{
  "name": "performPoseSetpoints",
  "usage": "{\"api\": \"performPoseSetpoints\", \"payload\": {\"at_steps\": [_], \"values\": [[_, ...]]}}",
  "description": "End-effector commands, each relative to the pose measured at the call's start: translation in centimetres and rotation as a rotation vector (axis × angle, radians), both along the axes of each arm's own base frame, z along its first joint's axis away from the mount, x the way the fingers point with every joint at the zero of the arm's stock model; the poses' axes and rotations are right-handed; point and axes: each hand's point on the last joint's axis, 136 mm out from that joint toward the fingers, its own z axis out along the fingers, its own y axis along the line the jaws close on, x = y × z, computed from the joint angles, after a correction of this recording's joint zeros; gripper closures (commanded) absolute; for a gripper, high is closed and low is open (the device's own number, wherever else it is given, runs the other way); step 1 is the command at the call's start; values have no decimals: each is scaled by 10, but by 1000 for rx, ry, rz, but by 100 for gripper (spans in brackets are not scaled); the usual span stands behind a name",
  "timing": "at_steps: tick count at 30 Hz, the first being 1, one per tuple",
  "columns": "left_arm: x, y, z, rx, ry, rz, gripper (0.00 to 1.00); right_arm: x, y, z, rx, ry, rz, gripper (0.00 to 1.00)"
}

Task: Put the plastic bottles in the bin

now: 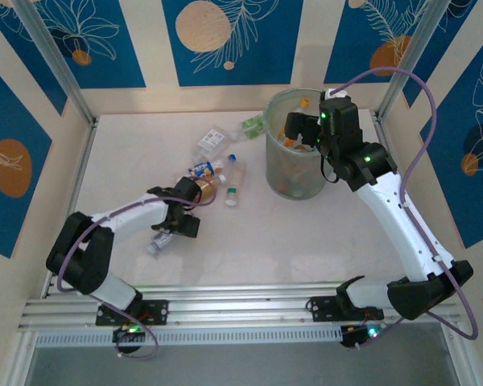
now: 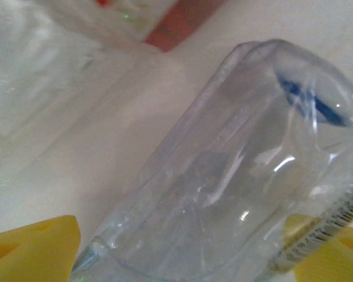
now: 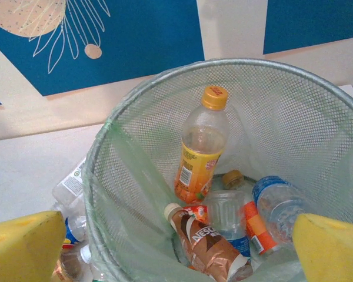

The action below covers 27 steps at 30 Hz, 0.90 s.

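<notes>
My left gripper (image 1: 179, 215) is low over the table, left of centre. Its yellow pads (image 2: 35, 249) close on either side of a clear plastic bottle (image 2: 223, 194) (image 1: 157, 241), which lies on the table and runs down-left from the gripper. My right gripper (image 1: 302, 133) hangs open over the bin (image 1: 294, 181), a mesh bucket with a pale green liner (image 3: 123, 200), with nothing between its fingers (image 3: 23, 247). Inside the bin lie several plastic bottles: an orange-labelled one (image 3: 200, 153), a brown-labelled one (image 3: 209, 244) and a blue-labelled one (image 3: 276, 202).
More bottles lie between the left gripper and the bin: a crushed clear one (image 1: 212, 138), one with a green cap (image 1: 236, 173), a blue-labelled one (image 1: 205, 169). A green-labelled item (image 1: 252, 125) rests by the back wall. Metal posts and walls close in the table.
</notes>
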Motion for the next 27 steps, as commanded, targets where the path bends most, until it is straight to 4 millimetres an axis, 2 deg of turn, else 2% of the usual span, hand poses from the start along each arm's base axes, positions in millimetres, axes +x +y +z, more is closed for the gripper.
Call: {"api": "performPoseSetpoints", "payload": {"at_steps": [1, 10, 15, 18, 22, 27], "values": [[-7, -10, -9, -2, 24, -41, 16, 1, -1, 19, 1, -55, -10, 1], [-2, -37, -6, -42, -21, -115, 32, 0, -2, 20, -1, -59, -11, 1], [1, -56, 5, -81, -66, -173, 44, -3, -3, 20, 0, -58, -13, 1], [2, -67, 17, -134, -102, -196, 45, -7, -3, 19, 8, -55, -8, 1], [4, -85, 47, -243, -197, -234, 50, -15, 2, 15, 35, -31, 23, 1], [9, -103, 103, -412, -390, -302, 52, -31, 13, 2, 97, 29, 92, 1]]}}
